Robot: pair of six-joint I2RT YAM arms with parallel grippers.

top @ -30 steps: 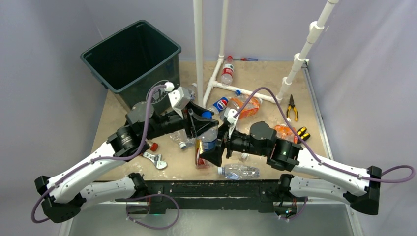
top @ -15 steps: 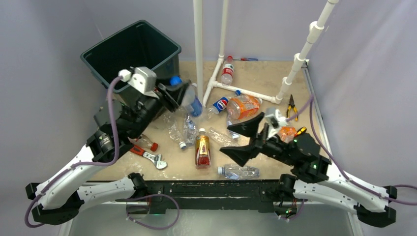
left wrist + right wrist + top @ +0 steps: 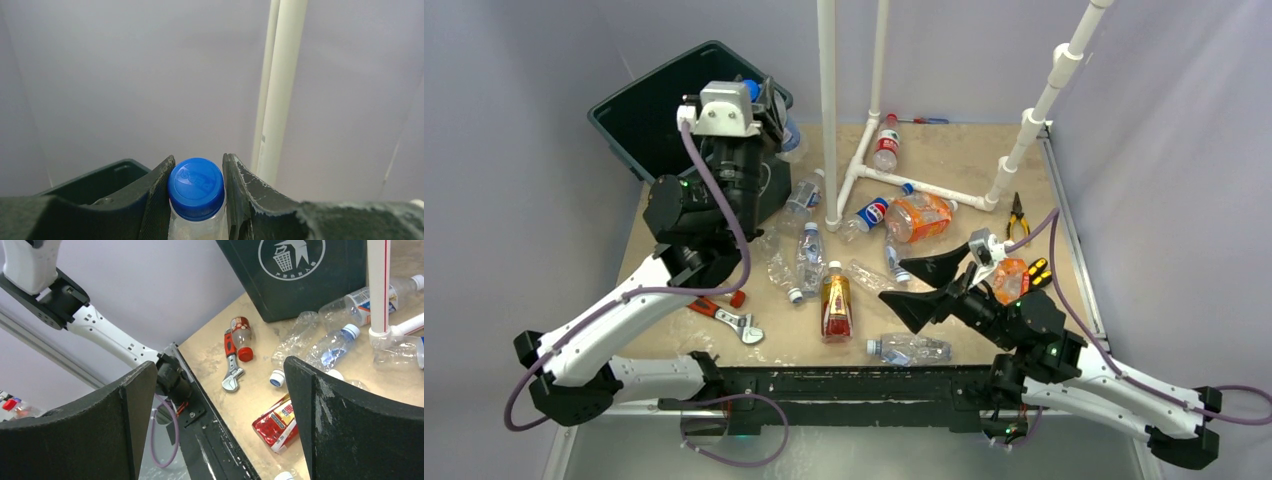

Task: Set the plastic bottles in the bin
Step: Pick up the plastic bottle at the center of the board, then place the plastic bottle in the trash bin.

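Note:
My left gripper [image 3: 766, 98] is raised beside the right rim of the dark green bin [image 3: 652, 112] and shut on a clear bottle with a blue cap [image 3: 196, 188]. The bin's rim [image 3: 100, 176] shows just left of the fingers. My right gripper [image 3: 921, 290] hovers open and empty over the table's right half; its wide-apart fingers [image 3: 127, 415] frame the table's front left part. Several plastic bottles lie on the table: a red-labelled one [image 3: 835, 306], a clear one [image 3: 910, 349], an orange one [image 3: 920, 215], a blue-labelled one [image 3: 870, 213] and crushed clear ones [image 3: 808, 250].
A red-handled wrench [image 3: 730, 320] lies front left beside a small red-capped bottle [image 3: 724, 293]. Yellow-handled pliers [image 3: 1018, 217] lie at the right. White pipe posts [image 3: 828, 110] stand just right of the bin. A further bottle [image 3: 885, 143] lies at the back.
My left arm has lifted the blue-capped bottle from the table's middle up and left to the bin's rim. The right gripper has drawn back to the right.

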